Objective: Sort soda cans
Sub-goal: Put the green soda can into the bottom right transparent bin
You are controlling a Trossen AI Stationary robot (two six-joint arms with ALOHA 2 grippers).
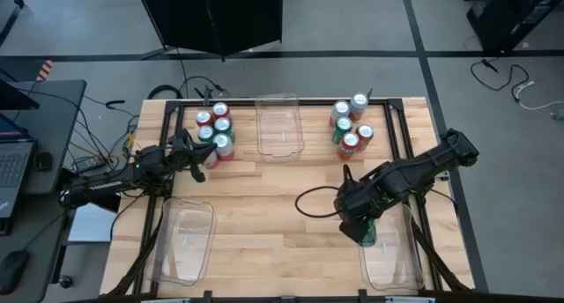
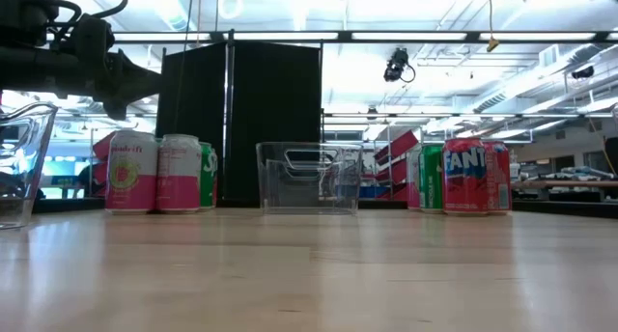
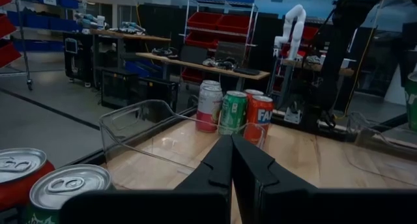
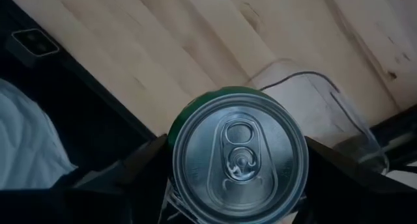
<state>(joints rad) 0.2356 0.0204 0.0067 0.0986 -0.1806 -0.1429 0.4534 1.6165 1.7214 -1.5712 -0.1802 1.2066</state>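
Right hand [image 4: 238, 168] grips 1 green can [image 4: 238, 160]; left hand [image 3: 231, 160] is closed, empty.

In the high view the right gripper [image 1: 363, 225] covers most of the green can [image 1: 368, 235] over the bin [image 1: 398, 269] at the table's near right corner. The can's label stays hidden, and the wrist view's edge cuts its silver top. In the low view, back cans in both far-edge clusters stand hidden behind front ones.
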